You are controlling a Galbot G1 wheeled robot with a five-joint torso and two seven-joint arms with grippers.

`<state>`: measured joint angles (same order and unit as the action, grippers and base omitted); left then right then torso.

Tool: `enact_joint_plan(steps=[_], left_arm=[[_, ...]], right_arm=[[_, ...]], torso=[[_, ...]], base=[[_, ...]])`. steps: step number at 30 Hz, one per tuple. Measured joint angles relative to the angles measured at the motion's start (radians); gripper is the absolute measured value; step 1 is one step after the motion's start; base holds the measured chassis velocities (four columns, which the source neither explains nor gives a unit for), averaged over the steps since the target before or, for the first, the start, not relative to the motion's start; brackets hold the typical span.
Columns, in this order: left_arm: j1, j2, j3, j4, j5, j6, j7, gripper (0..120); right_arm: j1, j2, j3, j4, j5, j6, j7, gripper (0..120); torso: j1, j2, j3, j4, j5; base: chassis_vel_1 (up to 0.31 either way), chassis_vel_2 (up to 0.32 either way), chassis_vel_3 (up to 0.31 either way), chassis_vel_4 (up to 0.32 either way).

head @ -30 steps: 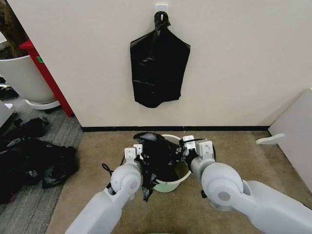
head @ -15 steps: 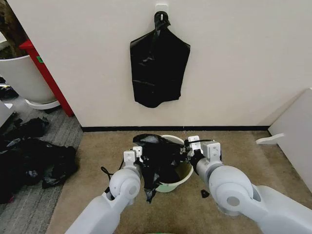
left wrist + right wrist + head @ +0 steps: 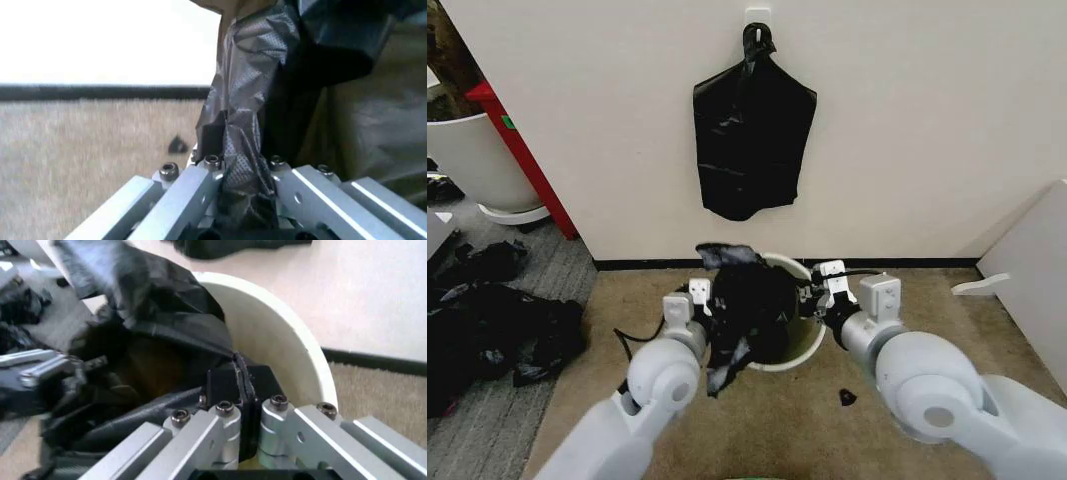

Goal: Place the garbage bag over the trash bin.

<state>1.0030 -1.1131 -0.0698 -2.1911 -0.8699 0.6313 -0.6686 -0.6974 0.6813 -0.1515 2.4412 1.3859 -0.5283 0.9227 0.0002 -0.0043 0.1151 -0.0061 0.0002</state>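
The garbage bag [image 3: 749,302], glossy black and wrinkled, hangs stretched between my two grippers over the mouth of the trash bin [image 3: 800,350], a small cream-white bucket by the wall. My left gripper [image 3: 710,305] is shut on the bag's left edge, and in the left wrist view the film [image 3: 260,75] is pinched between its fingers [image 3: 200,187]. My right gripper [image 3: 817,297] is shut on the right edge, beside the bin's rim. In the right wrist view its pads [image 3: 223,382] clamp the bag [image 3: 160,300] in front of the bin's inner wall [image 3: 287,350].
A knotted bunch of flat black bags [image 3: 752,140] hangs from a wall hook above the bin. A large white tub [image 3: 472,160] and a red post [image 3: 522,150] stand at the left, with a heap of black cloth [image 3: 497,330] below them. A white panel [image 3: 1037,280] is at the right. A small black scrap [image 3: 845,397] lies on the carpet.
Both grippers have risen. The bin has shifted with them toward the wall.
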Motion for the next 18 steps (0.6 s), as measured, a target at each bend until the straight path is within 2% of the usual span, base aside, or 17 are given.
enact_joint_plan(steps=[6,12,18], left_arm=[[-0.005,0.048,-0.083,-0.041,-0.008,-0.010,0.043,1],[0.004,0.079,-0.146,-0.058,-0.020,-0.038,0.073,1],[0.025,0.105,-0.171,-0.068,-0.009,-0.068,0.099,1]], right_arm=[[-0.011,-0.040,0.066,0.039,-0.029,0.013,-0.086,0],[-0.048,-0.058,0.093,0.050,-0.074,0.021,-0.102,0],[-0.059,-0.069,0.114,0.034,-0.099,0.029,-0.086,0]], torso=[[0.000,0.000,0.000,0.0001,-0.0003],[0.000,0.000,0.000,0.0000,-0.0002],[0.000,0.000,0.000,0.0001,-0.0001]], base=[[0.000,0.000,0.000,0.000],[0.000,0.000,0.000,0.000],[0.000,0.000,0.000,0.000]])
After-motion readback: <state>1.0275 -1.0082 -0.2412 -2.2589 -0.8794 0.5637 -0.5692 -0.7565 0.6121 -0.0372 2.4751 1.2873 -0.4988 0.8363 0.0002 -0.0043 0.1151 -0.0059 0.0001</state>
